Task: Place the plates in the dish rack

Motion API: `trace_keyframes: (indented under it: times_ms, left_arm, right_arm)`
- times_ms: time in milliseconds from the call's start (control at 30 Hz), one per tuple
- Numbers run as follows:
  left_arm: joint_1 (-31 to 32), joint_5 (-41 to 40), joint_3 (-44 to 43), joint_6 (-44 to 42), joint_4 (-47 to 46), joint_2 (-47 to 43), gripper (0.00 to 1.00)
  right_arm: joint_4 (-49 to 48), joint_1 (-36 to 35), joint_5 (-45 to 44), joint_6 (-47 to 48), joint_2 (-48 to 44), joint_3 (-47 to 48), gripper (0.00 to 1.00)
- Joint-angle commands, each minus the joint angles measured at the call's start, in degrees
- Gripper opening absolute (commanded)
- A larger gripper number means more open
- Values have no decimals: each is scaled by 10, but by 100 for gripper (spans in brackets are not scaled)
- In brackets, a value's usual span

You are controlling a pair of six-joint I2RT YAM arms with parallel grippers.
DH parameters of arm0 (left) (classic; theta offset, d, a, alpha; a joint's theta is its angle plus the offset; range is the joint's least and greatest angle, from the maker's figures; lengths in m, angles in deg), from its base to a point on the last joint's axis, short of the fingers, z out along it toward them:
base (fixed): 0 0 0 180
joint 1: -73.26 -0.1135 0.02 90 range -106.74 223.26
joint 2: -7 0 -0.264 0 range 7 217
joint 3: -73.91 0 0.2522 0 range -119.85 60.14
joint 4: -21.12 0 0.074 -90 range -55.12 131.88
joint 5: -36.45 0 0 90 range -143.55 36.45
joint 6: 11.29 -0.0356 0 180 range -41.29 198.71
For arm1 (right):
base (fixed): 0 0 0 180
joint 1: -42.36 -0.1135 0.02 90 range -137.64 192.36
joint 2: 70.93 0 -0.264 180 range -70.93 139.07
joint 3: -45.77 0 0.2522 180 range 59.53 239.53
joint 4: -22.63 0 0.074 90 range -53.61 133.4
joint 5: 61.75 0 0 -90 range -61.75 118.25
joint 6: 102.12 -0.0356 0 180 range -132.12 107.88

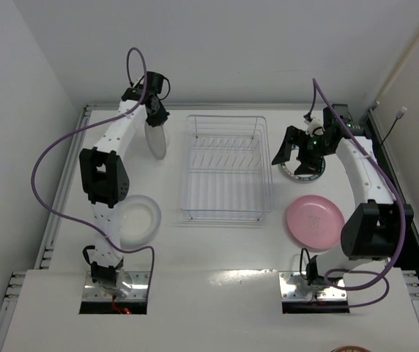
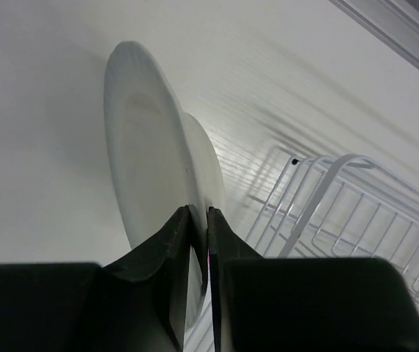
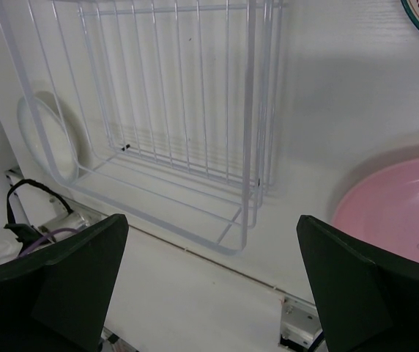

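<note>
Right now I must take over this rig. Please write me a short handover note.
The left gripper is shut on a plate, held on edge just left of the rack.
The right gripper is open and empty, above the teal-rimmed plate.
The pink plate and the pale plate lie flat outside the rack, one on each side.
Done: no plate is in the rack yet.
Left: slot in the held plate, then the other three.

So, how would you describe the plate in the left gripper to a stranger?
Find the wire dish rack mid-table. Left of its far end, the left gripper pinches a pale plate by the rim. It alone stands on edge; the clear plate nearby lies flat.
</note>
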Motion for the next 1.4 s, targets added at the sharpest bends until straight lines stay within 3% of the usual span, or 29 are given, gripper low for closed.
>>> trace_keyframes:
  times_ms: [0, 100, 233, 500, 733, 1033, 1367]
  left_arm:
    - [-2, 29, -37, 13, -61, -75, 0]
    - [-2, 65, -24, 20, -144, -121, 0]
    - [-13, 227, -19, 43, -310, -134, 0]
    - [57, 348, -77, 105, -412, -62, 0]
    - [142, 372, -104, 118, -424, -7, 0]
    - [225, 329, -114, 70, -329, 16, 0]
    - [240, 247, -114, 24, -239, 16, 0]
  right_arm:
    - [1, -2, -8, 10, 0, 27, 100]
    - [7, -2, -24, 10, -6, 32, 100]
    - [12, 3, -45, 3, -6, 37, 100]
    - [12, 9, -73, -13, 4, 37, 100]
    - [18, 9, -78, -13, 4, 43, 100]
    - [18, 14, -83, -13, -13, 21, 100]
    - [18, 14, -83, -13, -19, 10, 100]
